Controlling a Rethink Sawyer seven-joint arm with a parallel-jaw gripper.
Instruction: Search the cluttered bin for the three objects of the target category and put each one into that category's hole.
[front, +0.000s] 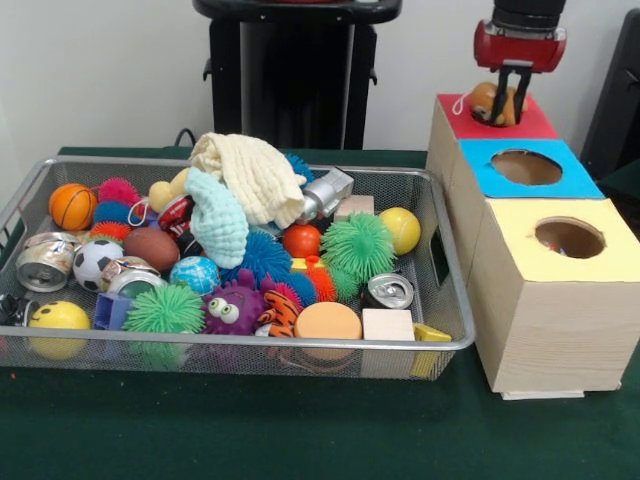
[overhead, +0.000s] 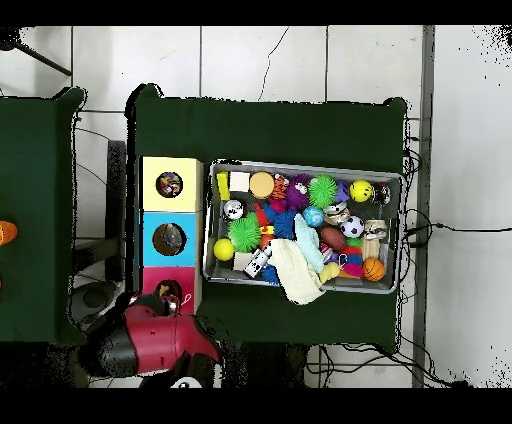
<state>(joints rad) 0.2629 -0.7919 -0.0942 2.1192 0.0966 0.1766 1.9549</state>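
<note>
Small tan-orange item (front: 487, 101), seemingly light and soft, clenched between dark fingers (front: 521, 95) of gripper (front: 509, 97) directly over red-topped hole (front: 497, 118); cluttered bin (front: 455, 330) well aside, offering further soft, centre-pinchable pieces.

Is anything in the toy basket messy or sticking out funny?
Yes. A cream cloth is heaped on top of the toys in the wire bin, and in the overhead view it drapes over the rim. Nothing has spilled onto the table.
</note>
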